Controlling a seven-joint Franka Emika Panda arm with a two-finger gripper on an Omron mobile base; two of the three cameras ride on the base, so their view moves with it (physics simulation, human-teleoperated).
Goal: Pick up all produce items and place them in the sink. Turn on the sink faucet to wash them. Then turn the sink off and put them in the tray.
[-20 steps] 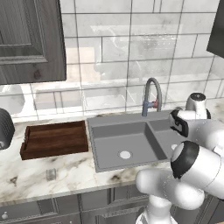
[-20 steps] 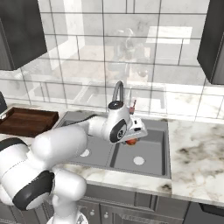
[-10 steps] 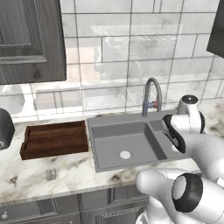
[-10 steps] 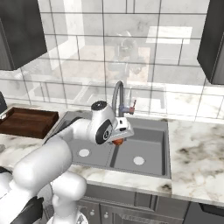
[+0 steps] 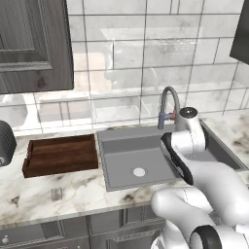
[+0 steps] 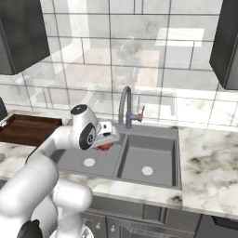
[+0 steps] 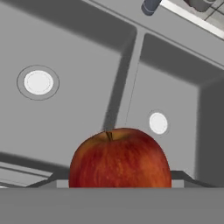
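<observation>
The one produce item I see is a glossy red apple with a short stem. My gripper is shut on it, and its fingers are mostly hidden behind the fruit. In the right base view the gripper hangs over the large basin of the grey sink, close to the divider, with the apple showing red beneath it. From the hand view both drains of the sink lie below the apple. The sink faucet arches just behind. The brown tray lies left of the sink.
My white arm reaches across the smaller basin in the left base view. Marble counter runs right of the sink and along its front. Dark wall cabinets hang above, and a dark rounded object stands at the far left.
The arm has swung leftward with the apple in the gripper, from over the smaller basin to over the large basin near the divider. The grip has not changed.
</observation>
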